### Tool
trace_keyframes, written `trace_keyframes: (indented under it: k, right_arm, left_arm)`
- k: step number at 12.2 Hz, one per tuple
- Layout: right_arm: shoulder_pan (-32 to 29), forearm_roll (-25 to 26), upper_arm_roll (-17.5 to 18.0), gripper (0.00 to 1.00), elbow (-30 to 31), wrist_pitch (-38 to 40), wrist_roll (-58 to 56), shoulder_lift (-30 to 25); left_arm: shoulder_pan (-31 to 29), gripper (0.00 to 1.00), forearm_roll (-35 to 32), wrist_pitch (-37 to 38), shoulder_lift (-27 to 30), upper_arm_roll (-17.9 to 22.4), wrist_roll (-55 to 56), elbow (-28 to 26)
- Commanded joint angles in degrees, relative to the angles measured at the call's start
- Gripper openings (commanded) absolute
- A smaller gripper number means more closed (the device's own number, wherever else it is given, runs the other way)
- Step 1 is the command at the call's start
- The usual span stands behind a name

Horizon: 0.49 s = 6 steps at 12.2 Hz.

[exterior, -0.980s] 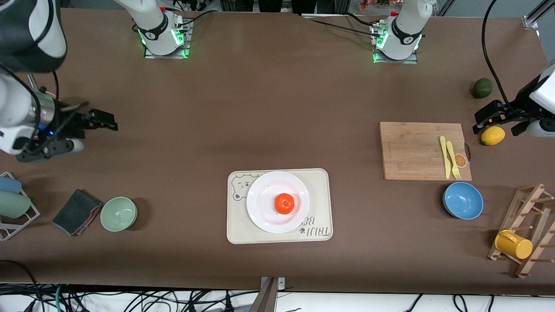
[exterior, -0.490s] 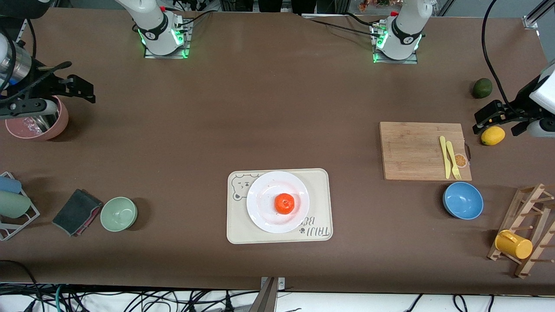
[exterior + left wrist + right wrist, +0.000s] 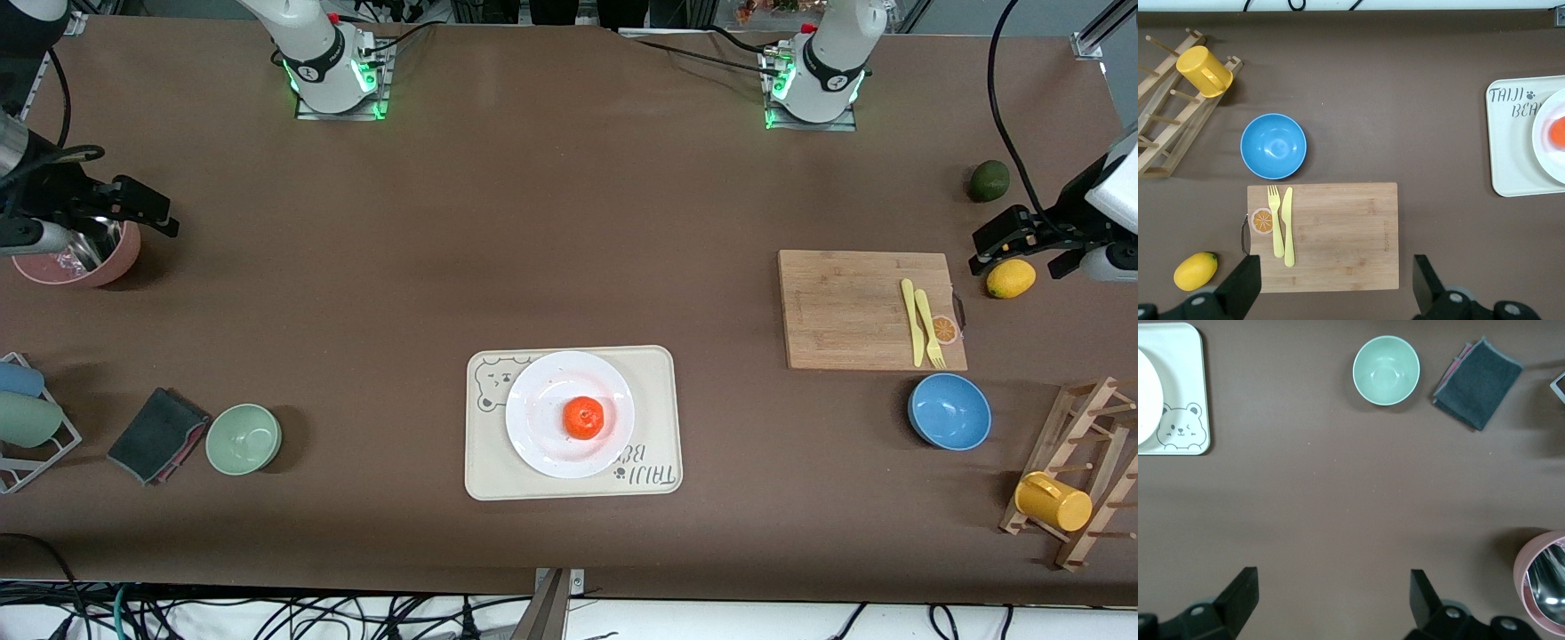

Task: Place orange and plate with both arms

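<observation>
The orange (image 3: pixel 583 418) rests on the white plate (image 3: pixel 542 396), which sits on a cream bear-print tray (image 3: pixel 494 467) at the table's middle, near the front camera. My right gripper (image 3: pixel 153 213) hangs open and empty at the right arm's end of the table, beside a pink bowl (image 3: pixel 111 262). In its wrist view the right gripper (image 3: pixel 1333 595) is over bare tabletop, with the plate's rim (image 3: pixel 1143 400) at the edge. My left gripper (image 3: pixel 996 242) is open and empty at the left arm's end. Its wrist view shows the left gripper (image 3: pixel 1336 287) over the cutting board's edge, with the orange (image 3: pixel 1558 133) far off.
A wooden cutting board (image 3: pixel 845 307) carries a yellow fork and knife (image 3: pixel 923 324). Around it lie a lemon (image 3: pixel 1011 278), an avocado (image 3: pixel 989 180), a blue bowl (image 3: pixel 949 411) and a wooden rack with a yellow mug (image 3: pixel 1053 502). A green bowl (image 3: pixel 244 438) and dark cloth (image 3: pixel 158 436) lie at the right arm's end.
The right arm has drawn back toward its end of the table and away from the front camera, uncovering the pink bowl. The left arm, orange and plate have not moved.
</observation>
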<state>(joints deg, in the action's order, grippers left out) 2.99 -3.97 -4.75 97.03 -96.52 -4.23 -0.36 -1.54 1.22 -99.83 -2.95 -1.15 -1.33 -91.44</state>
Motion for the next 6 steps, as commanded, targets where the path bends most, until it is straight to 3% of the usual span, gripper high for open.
trace_keyframes:
  k: [1,3,6]
  right_arm:
    - [-0.5,-0.8,-0.1,1.0,0.2,-0.2,0.9,-1.5]
    - [-0.4,-0.6,-0.2,1.0,0.2,-0.1,0.9,-1.5]
    - [0.0,3.8,0.4,1.0,-2.3,2.1,0.9,-1.1]
  left_arm:
    - [0.0,1.0,0.8,0.7,-0.1,0.0,-1.0,0.7]
    - [0.0,1.0,0.8,0.7,-0.1,0.0,-1.0,0.7]
    - [0.0,1.0,0.8,0.7,-0.1,0.0,-1.0,0.7]
